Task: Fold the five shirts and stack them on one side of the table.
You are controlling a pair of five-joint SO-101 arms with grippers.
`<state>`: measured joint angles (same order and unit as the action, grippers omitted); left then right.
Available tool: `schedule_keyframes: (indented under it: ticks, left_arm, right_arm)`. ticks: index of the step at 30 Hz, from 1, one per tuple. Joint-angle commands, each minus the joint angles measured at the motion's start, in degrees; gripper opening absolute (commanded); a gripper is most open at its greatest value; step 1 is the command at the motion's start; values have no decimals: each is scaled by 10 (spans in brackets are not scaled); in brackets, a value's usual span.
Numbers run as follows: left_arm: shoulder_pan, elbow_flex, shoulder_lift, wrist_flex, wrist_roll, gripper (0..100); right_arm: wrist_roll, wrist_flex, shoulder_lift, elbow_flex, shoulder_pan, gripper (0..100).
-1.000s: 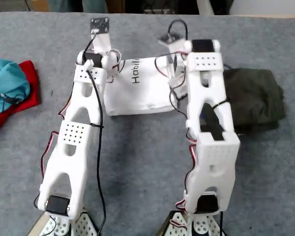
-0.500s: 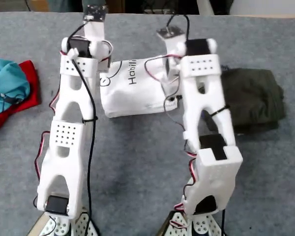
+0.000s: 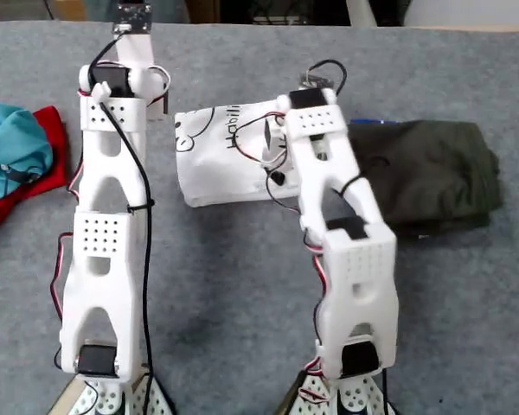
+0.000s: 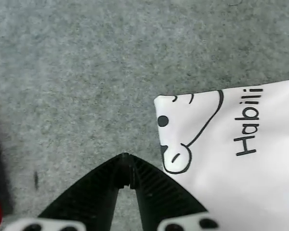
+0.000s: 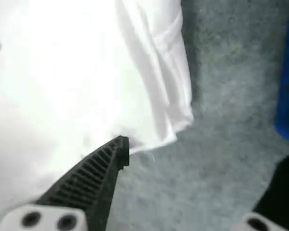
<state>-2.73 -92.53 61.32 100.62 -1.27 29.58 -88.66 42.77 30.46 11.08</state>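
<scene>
Jaws: left gripper [image 4: 126, 166] closed, right gripper [image 5: 204, 159] apart, beside black-lettered white shirt [image 4: 241, 183].

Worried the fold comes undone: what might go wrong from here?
The right end effector hangs open over the layered edge of the white shirt; it may pinch only the top layers and spoil the fold. The left end effector is shut beside the shirt, so a one-sided drag might skew it.
</scene>
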Motion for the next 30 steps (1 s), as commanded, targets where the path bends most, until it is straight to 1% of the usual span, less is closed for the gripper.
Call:
schedule_keyframes:
  ticks: [1, 3, 5, 6, 8, 11, 12, 14, 16, 20, 26, 30]
  left_arm:
    - [-11, -27, -40, 5, 9, 27]
    - [-16, -27, -34, 5, 9, 27]
    - [-17, -27, -26, 5, 10, 27]
    - [-19, -27, -22, 5, 10, 27]
    - [-22, -27, -12, 5, 10, 27]
    - [-24, -28, -2, 5, 10, 27]
    - [-25, -28, -1, 5, 10, 27]
    - [-25, -28, 0, 5, 10, 27]
    - [-26, -28, 1, 5, 10, 27]
    - [-26, -28, 3, 5, 10, 27]
    - [-26, -28, 1, 5, 10, 27]
    - [-35, -28, 1, 5, 10, 27]
  right_arm:
    - [22, 0, 81, 109, 7, 473]
    - [23, -26, 129, 167, 7, 466]
    - [22, -67, 167, 233, 6, 409]
    - [18, -89, 182, 264, 4, 361]
    - [16, -120, 212, 327, 0, 235]
    - [-30, -125, 245, 378, -16, 50]
    - [-42, -126, 250, 386, -19, 31]
    - [-49, -126, 251, 391, -26, 41]
    - [-50, -126, 248, 399, -40, 11]
    - [-55, -127, 187, 388, -60, 13]
    - [-116, -126, 23, 335, -73, 13]
    - [-167, -126, -65, 296, -123, 13]
